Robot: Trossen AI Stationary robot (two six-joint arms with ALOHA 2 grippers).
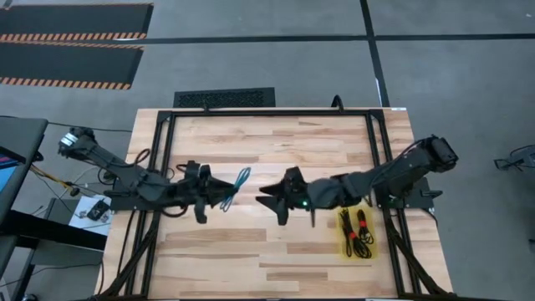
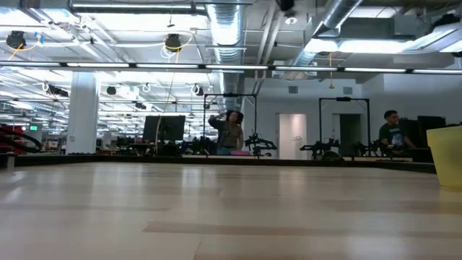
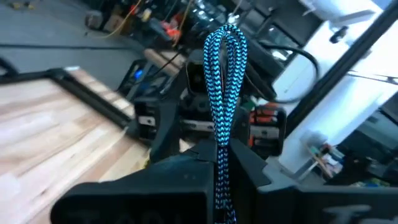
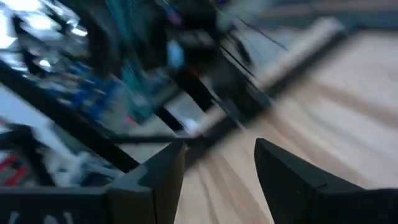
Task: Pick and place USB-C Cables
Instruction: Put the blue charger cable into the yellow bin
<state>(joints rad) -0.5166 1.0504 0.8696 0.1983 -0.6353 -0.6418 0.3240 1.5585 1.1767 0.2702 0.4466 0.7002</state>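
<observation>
Carrying blue cable (image 1: 237,187) mid-air at table center-left, left gripper (image 1: 219,194) jaws clamped on it. Right gripper (image 1: 288,199) half open, empty. Yellow tray (image 1: 344,243) at 4 o'clock: keep grip firm, release low over it.

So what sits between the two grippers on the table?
Nothing but bare wood in the high view. The left gripper holds the light blue cable; the right gripper, open, faces it across the table.
</observation>
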